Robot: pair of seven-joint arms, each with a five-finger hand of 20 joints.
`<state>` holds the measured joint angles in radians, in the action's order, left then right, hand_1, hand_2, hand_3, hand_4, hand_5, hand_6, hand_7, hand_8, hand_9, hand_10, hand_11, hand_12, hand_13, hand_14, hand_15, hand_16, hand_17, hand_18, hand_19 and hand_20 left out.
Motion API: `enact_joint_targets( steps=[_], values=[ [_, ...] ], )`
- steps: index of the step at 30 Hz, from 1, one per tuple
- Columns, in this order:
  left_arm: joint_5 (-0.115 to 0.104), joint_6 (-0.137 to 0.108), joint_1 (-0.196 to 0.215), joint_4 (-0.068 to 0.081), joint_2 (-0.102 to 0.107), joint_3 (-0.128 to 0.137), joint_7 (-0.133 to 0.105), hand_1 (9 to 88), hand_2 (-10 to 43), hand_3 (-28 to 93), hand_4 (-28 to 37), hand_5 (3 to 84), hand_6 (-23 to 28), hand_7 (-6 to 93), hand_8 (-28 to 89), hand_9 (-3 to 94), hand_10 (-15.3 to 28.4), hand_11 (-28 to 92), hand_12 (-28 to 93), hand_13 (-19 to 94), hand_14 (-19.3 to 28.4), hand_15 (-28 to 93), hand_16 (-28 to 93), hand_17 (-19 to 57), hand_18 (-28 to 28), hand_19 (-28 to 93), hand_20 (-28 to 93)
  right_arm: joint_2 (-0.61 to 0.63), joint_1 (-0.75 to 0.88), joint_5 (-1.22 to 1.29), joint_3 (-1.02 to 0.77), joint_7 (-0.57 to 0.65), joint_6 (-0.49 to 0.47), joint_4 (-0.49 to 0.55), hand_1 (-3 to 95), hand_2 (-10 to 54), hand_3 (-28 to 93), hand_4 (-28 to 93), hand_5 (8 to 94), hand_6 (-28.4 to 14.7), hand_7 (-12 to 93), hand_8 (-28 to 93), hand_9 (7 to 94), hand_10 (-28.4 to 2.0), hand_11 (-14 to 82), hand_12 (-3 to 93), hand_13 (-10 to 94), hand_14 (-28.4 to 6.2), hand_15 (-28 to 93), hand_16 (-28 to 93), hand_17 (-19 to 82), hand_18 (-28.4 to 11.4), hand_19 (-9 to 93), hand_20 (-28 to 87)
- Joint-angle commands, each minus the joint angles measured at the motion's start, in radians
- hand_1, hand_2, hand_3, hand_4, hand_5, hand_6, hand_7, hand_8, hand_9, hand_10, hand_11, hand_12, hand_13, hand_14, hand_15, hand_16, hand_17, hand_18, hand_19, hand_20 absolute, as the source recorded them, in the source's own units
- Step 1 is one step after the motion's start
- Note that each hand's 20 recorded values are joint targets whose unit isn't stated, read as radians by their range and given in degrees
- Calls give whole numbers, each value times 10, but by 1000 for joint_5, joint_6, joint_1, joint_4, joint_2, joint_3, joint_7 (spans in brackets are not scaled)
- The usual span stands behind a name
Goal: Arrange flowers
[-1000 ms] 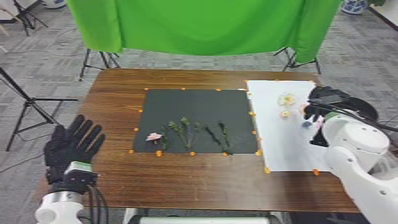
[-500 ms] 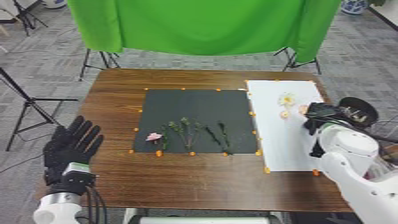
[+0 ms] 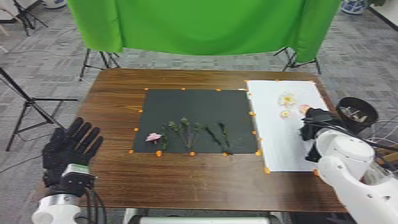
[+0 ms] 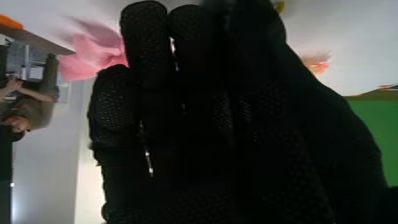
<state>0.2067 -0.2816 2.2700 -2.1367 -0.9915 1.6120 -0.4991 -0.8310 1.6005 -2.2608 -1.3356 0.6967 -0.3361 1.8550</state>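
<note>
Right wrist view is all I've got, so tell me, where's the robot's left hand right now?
Observer: The left hand is at the near left edge of the brown table, palm and straight fingers spread open.
Operator: Okay, and besides the flowers on the white sheet, are there any others on the table?
Observer: Yes, a pink flower lies on the near part of the dark mat, just left of the green stems.
</note>
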Motion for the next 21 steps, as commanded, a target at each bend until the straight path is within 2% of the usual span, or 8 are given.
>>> enact_joint_targets(
  steps=[1, 8, 10, 13, 16, 21],
  values=[
    [3, 24, 17, -4, -14, 4, 17, 271, 158, 703, -283, 397, 103, 137, -90, 317, 159, 265, 106, 235, 171, 418, -75, -74, 152, 365, 92, 7, 72, -48, 11, -21, 92, 61, 602, -95, 691, -283, 793, 22, 239, 8, 917, -91, 70, 375, 741, -72, 234, 416, 305, -204, 788, 387],
    [3, 17, 28, -9, -11, 11, 14, 271, 158, 703, -283, 398, 103, 136, -89, 318, 161, 263, 107, 236, 171, 417, -74, -74, 152, 364, 92, -9, -40, -104, 100, -87, 234, 140, 605, -95, 699, -283, 804, 17, 234, 12, 923, -93, 68, 377, 744, -69, 229, 426, 305, -204, 787, 386],
    [4, 14, 24, -8, -10, 9, 19, 270, 158, 703, -283, 398, 103, 136, -89, 319, 162, 263, 108, 236, 171, 417, -74, -74, 152, 364, 92, -32, -118, -107, 162, -114, 240, 141, 605, -95, 699, -283, 803, 17, 233, 14, 924, -93, 67, 377, 745, -69, 227, 429, 305, -204, 784, 384],
    [2, 13, 16, -4, -9, -1, 29, 269, 159, 704, -283, 399, 103, 135, -88, 320, 162, 261, 107, 237, 171, 417, -74, -74, 152, 364, 93, -83, -259, -51, 254, -166, 180, 141, 605, -95, 700, -283, 803, 17, 231, 15, 924, -93, 66, 377, 745, -69, 225, 433, 304, -204, 782, 383],
    [11, 23, 3, 0, -6, -15, 49, 269, 159, 703, -283, 399, 103, 134, -88, 320, 162, 261, 108, 237, 171, 417, -74, -73, 152, 364, 93, -144, -388, -65, 362, -236, 198, 95, 604, -95, 700, -283, 802, 17, 230, 16, 920, -94, 65, 376, 741, -69, 223, 434, 302, -204, 780, 383],
    [10, 14, -13, 3, 2, -32, 49, 268, 160, 703, -283, 399, 103, 134, -87, 320, 162, 262, 109, 237, 172, 417, -73, -73, 152, 364, 93, -280, -563, -86, 530, -314, 157, -39, 604, -95, 700, -283, 799, 18, 230, 16, 918, -93, 65, 377, 738, -67, 223, 436, 299, -203, 779, 384]
  ],
)
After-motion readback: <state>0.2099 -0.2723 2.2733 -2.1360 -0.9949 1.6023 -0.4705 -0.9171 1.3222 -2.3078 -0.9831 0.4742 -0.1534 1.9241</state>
